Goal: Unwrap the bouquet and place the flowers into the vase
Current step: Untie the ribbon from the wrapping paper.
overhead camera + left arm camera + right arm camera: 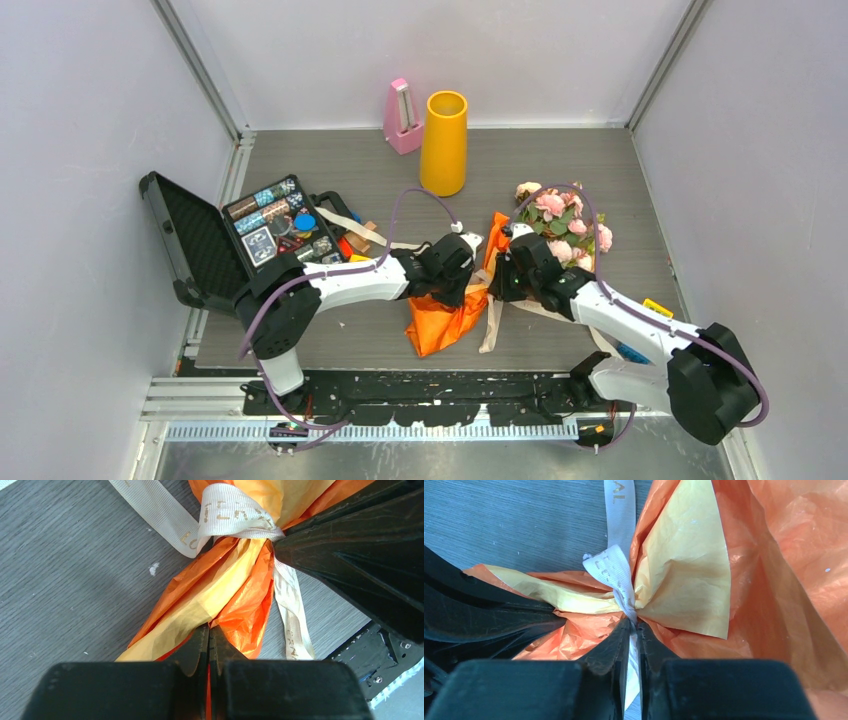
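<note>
Bouquet [562, 226] lying in front of the vase [444, 142]: left gripper [209, 631] clamped on its orange paper [242, 612], right gripper [634, 626] pinching the beige ribbon [613, 571] at the knot.

From my station, the only lettering I can actually read is on the beige ribbon [620, 520]. In the right wrist view it carries gold capitals, "AL", cut off by the far edge of the picture. The ribbon's knot shows more raised letters, but they are folded over and I cannot make them out. In the left wrist view the same ribbon [235, 515] has worn gold print, creased and with no word legible. The printed cards in the open black case [185, 240] on the left are too small to read
</note>
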Controlling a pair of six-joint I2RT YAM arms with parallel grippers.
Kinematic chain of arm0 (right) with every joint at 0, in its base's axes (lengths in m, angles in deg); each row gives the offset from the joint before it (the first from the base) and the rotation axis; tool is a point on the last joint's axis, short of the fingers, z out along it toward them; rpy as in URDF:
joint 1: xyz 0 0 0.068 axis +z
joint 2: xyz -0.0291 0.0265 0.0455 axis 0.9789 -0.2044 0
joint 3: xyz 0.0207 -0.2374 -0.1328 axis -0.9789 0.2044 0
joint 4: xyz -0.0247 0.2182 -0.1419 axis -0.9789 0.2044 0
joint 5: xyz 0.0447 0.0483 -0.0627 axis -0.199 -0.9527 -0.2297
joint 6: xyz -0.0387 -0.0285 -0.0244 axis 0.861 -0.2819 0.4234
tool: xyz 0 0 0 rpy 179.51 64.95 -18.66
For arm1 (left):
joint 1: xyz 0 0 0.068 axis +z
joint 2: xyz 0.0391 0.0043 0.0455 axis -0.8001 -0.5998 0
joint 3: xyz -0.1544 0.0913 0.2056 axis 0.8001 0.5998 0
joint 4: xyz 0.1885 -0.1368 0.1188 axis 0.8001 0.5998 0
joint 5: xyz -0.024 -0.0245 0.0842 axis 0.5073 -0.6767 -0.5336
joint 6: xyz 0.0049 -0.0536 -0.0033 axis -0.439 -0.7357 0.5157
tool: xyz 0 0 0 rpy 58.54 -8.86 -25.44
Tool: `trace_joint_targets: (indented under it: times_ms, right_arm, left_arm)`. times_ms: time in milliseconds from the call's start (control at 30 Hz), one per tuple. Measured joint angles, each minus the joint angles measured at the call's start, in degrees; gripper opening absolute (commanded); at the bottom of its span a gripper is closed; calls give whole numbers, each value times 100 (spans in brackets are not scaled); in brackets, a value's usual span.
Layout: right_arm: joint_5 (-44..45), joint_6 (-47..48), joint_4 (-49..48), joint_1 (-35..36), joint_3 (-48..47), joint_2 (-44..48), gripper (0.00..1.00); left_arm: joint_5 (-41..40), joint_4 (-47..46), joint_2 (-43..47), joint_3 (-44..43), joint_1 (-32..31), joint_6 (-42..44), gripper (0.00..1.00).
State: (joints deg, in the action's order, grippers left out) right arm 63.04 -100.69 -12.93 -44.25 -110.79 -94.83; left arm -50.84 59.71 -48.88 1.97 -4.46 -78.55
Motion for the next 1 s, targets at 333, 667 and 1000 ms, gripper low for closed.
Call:
trace_joint_targets:
  times_ms: [333, 667, 1000]
  right_arm:
    - [254, -140, -7, 7, 0, 94, 0]
    - [997, -1008, 328, 22, 151, 647, 0]
    - [1720, -1681, 831, 11, 328, 920, 0]
  left_arm:
    - [-2, 0, 0, 9, 39, -17, 0]
    - [157, -214, 111, 203, 225, -317, 0]
    - [173, -192, 160, 328, 289, -337, 0]
